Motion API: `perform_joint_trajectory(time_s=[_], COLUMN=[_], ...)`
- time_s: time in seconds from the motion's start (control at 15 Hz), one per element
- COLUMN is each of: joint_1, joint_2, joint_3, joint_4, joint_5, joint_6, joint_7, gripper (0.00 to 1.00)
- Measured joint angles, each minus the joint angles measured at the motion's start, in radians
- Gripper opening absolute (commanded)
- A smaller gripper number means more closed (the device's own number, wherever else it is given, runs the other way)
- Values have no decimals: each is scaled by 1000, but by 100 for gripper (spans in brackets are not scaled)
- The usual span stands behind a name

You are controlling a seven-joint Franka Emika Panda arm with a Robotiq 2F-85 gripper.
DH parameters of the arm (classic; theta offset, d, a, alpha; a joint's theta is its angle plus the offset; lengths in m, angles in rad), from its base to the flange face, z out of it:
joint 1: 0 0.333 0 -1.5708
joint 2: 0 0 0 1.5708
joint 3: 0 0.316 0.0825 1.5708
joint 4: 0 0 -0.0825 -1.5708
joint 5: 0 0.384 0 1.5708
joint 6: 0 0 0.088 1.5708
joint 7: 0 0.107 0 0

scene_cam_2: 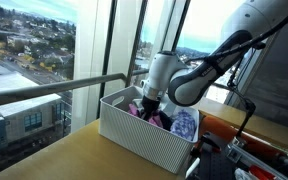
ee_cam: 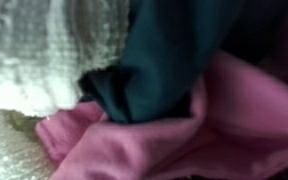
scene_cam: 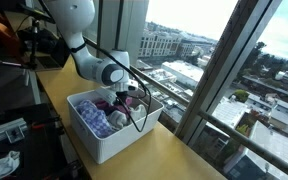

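A pale wooden bench (scene_cam: pixel 189 158) runs along a tall window (scene_cam: pixel 184 40), with a town of roofs and streets beyond the glass. A grey rail (scene_cam_2: pixel 54 88) crosses the pane at the left of an exterior view. A white ribbed bin (scene_cam_2: pixel 144 136) stands on the bench, lower centre in both exterior views, with its short end close to the glass. The white arm (scene_cam: pixel 79 25) comes down from the upper left of an exterior view. Its hand (scene_cam_2: pixel 150 103) is sunk below the bin's rim among cloths and closed all the way (whether any fabric is pinched between the fingers cannot be told). The wrist view is filled by a pink cloth (ee_cam: pixel 184 135) across the lower right, a dark teal cloth (ee_cam: pixel 174 50) lying over it at top centre, and a white knit cloth (ee_cam: pixel 29 50) at upper left. A patterned lavender cloth (scene_cam_2: pixel 185 124) is heaped at the bin's right end. The bin walls hem the hand in closely, and the bench runs on in front of the bin toward the bottom of the frame.
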Motion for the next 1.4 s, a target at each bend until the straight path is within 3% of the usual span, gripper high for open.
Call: perform_joint_trajectory(time_s=[0.07,0.13,0.47,0.87,1.07,1.4], joint_1=[0,1,35,144,177,170], joint_2=[2,3,-24,-210,-340,-553], joint_3=[0,-1,-34,-125,-149,-135], joint_4=[4,5,-11,-146,-219,-278], joint_5=[16,26,36,-9,-90,-207], joint_6=[-4,-5,-2,10,3,-80], joint_7=[-13,-21,-18,59,131,212], gripper=[0,26,48,97,100,100])
